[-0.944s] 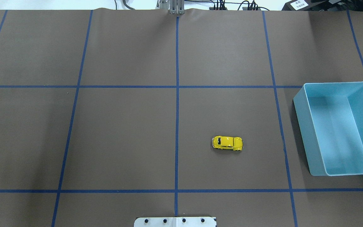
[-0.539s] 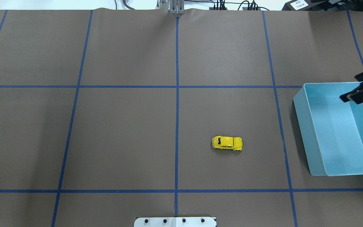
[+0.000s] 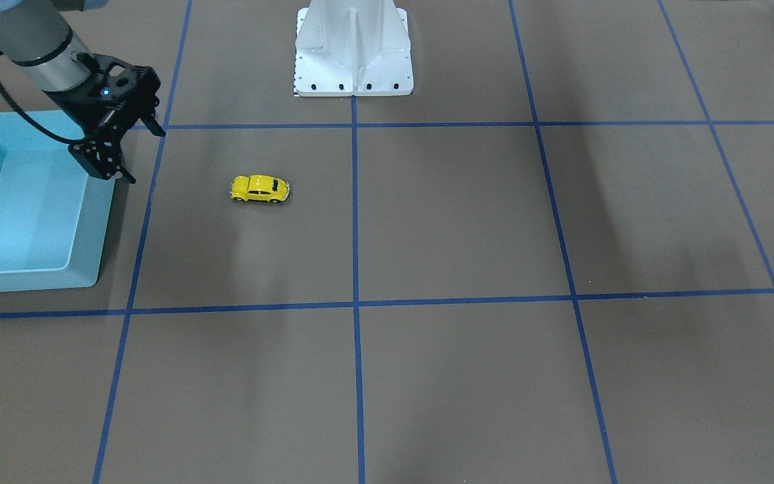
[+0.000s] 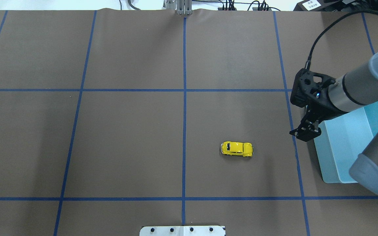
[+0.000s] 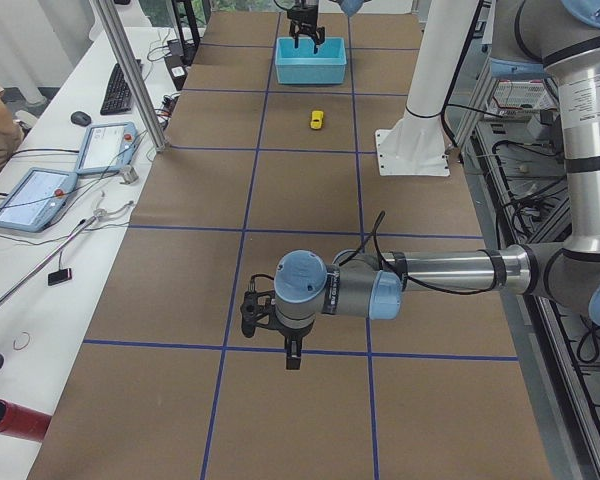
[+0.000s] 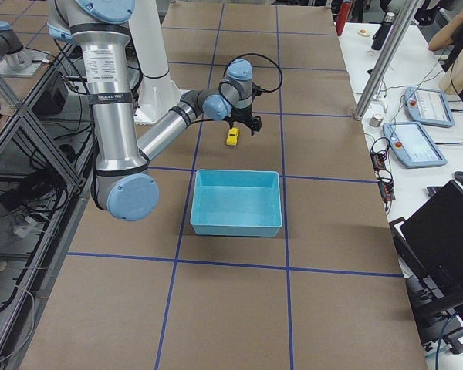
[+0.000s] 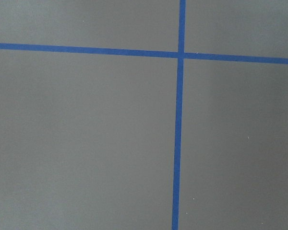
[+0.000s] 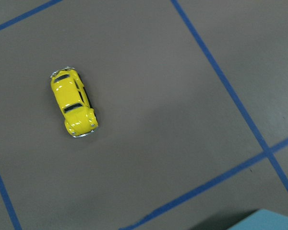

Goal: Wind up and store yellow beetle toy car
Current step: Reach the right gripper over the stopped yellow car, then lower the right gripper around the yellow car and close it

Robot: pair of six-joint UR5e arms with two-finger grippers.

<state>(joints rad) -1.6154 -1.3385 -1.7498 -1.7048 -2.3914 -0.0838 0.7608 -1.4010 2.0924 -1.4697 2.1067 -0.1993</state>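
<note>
Overhead view. You see the yellow beetle toy car (image 4: pixel 237 149) on its wheels on the brown surface (image 4: pixel 126 137), lower right of centre. It sits in the square just right of the middle blue tape line (image 4: pixel 184 131) and lies lengthwise across the frame.

Front-facing view. The right tool (image 3: pixel 140 153) hangs at upper left, above the corner of the light blue bin (image 3: pixel 24 279) nearest the car, with its two fingers spread apart and nothing between them. The car sits to its right and a little lower, well apart from the tool and touching nothing but the surface. The white robot base (image 3: pixel 353 47) stands at top centre.

Right wrist view. The car lies at the left of the frame; a corner of the bin shows at the lower right edge.

Left side view. The left tool (image 5: pixel 270 340) hangs over the surface at lower centre, far from the car and bin at the top. You cannot tell from here whether its fingers are apart or together. Its wrist view shows only the surface and two crossing tape lines.
</note>
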